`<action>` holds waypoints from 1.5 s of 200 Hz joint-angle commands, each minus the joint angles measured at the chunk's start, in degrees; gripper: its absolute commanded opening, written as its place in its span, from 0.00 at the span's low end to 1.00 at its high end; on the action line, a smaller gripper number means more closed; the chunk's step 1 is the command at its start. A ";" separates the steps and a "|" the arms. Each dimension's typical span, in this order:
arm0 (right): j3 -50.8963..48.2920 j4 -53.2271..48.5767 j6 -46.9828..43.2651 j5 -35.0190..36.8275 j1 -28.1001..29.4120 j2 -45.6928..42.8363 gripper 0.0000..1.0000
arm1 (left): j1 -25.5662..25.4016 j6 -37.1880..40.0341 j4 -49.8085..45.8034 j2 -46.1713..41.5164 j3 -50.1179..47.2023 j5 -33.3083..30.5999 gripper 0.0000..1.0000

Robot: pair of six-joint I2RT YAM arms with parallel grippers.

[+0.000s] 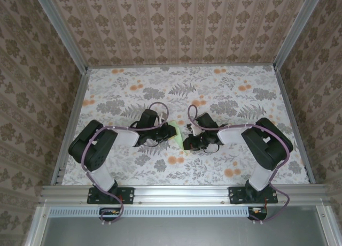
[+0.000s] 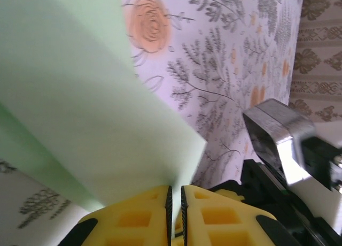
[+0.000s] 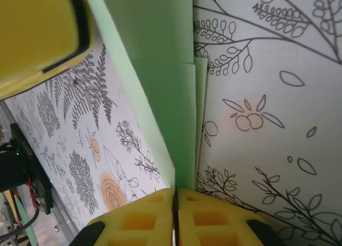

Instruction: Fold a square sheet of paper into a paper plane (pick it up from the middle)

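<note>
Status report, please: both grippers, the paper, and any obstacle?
Left gripper shut on the green paper. Right gripper shut on the same paper, folded layers showing. Left finger close beside the right grip.

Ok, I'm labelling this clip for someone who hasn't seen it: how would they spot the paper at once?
Start at the middle of the floral table. The pale green paper is there, pinched between the left gripper and the right gripper. It is the only plain green patch among the printed flowers.
</note>
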 commanded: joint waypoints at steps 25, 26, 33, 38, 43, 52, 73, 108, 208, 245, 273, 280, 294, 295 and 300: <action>2.79 -2.91 0.47 -2.84 -0.43 0.55 0.10 | -2.17 3.35 -1.15 0.35 1.12 0.99 0.16; 2.80 -2.95 0.42 -2.85 -0.43 0.52 0.10 | -2.20 3.35 -1.28 0.38 1.17 0.92 0.16; 2.87 -3.12 0.20 -2.86 -0.43 0.26 0.11 | -2.19 3.20 -1.34 0.74 1.12 0.56 0.16; 2.95 -3.44 -0.17 -2.78 -0.43 0.09 0.12 | -2.20 3.10 -1.31 1.00 1.12 0.27 0.16; 2.99 -3.73 -0.48 -2.65 -0.51 -0.03 0.13 | -2.23 3.02 -1.39 1.24 1.21 0.19 0.16; 3.07 -4.15 -1.25 -2.32 -0.43 -0.37 0.16 | -2.15 2.85 -1.42 1.55 1.28 -0.04 0.16; 3.21 -4.78 -3.59 -1.32 -0.43 -1.36 0.24 | -2.09 2.31 -1.68 2.07 1.40 -0.89 0.16; 2.81 -5.80 -7.64 2.58 0.42 -2.83 0.26 | -1.88 1.60 -1.68 2.48 1.48 -1.58 0.15; 3.06 -7.14 -12.44 11.91 4.66 -4.60 0.24 | -1.34 0.21 -1.72 3.49 1.83 -2.02 0.15; 3.45 -7.51 -13.26 11.78 4.84 -3.23 0.22 | -1.26 0.10 -1.68 3.67 1.75 -2.05 0.15; 3.51 -7.38 -13.37 11.08 4.80 -2.49 0.17 | -1.09 0.14 -1.68 3.63 1.54 -2.10 0.15; 3.51 -7.35 -13.40 11.04 4.81 -2.28 0.16 | -1.08 -0.02 -1.60 3.67 1.57 -2.07 0.15; 3.51 -7.29 -13.32 10.77 4.80 -2.06 0.14 | -1.02 0.02 -1.61 3.65 1.48 -2.05 0.15; 3.51 -7.25 -13.29 10.72 4.82 -2.06 0.14 | -0.96 0.02 -1.60 3.66 1.48 -2.05 0.15; 3.59 -7.25 -13.31 10.67 4.84 -1.96 0.13 | -0.99 0.02 -1.60 3.67 1.48 -1.98 0.15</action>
